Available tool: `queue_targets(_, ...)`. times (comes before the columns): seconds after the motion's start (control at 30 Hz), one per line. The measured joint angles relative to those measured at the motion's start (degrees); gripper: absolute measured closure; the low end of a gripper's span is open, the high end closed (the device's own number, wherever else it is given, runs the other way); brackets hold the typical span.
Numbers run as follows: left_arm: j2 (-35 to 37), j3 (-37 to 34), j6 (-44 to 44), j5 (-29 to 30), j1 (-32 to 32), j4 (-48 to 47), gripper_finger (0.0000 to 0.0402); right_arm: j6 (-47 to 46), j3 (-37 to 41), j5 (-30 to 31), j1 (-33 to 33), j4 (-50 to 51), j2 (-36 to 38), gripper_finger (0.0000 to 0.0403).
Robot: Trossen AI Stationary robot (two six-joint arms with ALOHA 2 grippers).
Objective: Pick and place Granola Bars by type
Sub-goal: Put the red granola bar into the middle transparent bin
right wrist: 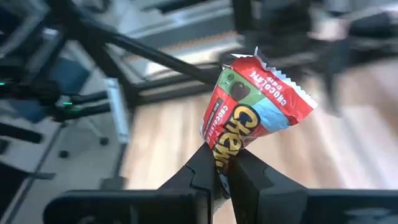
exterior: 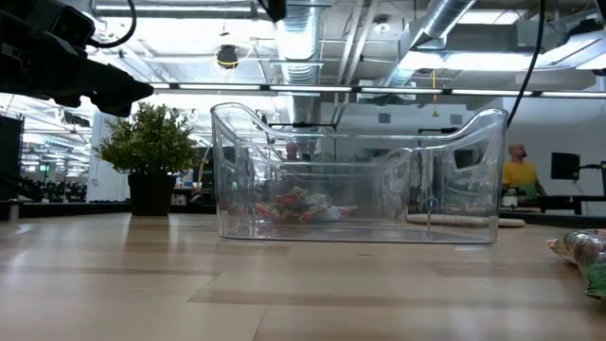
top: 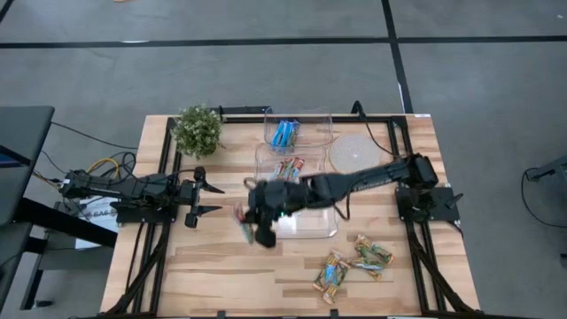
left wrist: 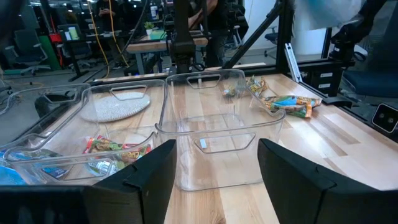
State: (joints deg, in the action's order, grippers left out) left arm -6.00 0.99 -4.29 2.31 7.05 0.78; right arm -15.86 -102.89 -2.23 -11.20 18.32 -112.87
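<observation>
My right gripper (top: 251,221) reaches across the tubs to the table's middle left and is shut on a red granola bar (right wrist: 255,106). My left gripper (top: 211,199) waits open at the left, its fingers (left wrist: 149,177) facing the tubs. Blue bars (top: 285,133) lie in the far clear tub. Red-green bars (top: 289,168) lie in the middle tub (left wrist: 118,149). The near tub (top: 312,223) holds none. Tan-orange bars (top: 354,261) lie flat on the table near right, and they also show in the left wrist view as tan-orange bars (left wrist: 289,102). My right gripper pinches the red bar's one end (right wrist: 225,152) between its two fingertips, with the fingers pointing toward the table's left side. The rest of the bar sticks out beyond the fingertips, tilted, and touches nothing else that shows.
A potted plant (top: 197,129) stands at the far left. A round pale mat (top: 354,152) lies right of the tubs. Bare wood runs along the near edge and the near left. In the low view the near tub (exterior: 360,180) stands in the middle.
</observation>
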Motion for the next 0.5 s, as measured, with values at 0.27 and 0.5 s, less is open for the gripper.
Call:
queue_targets(0.27, 0.0, 0.0, 0.0, 0.0, 0.0, 0.0, 0.0182, -1.5, 0.0, 2.7, 11.2, 6.4, 3.3, 0.038)
queue_targets(0.5, 0.0, 0.0, 0.0, 0.0, 0.0, 0.0, 0.0182, -4.3, 0.1, 7.3, 19.4, 14.7, 5.8, 0.0381)
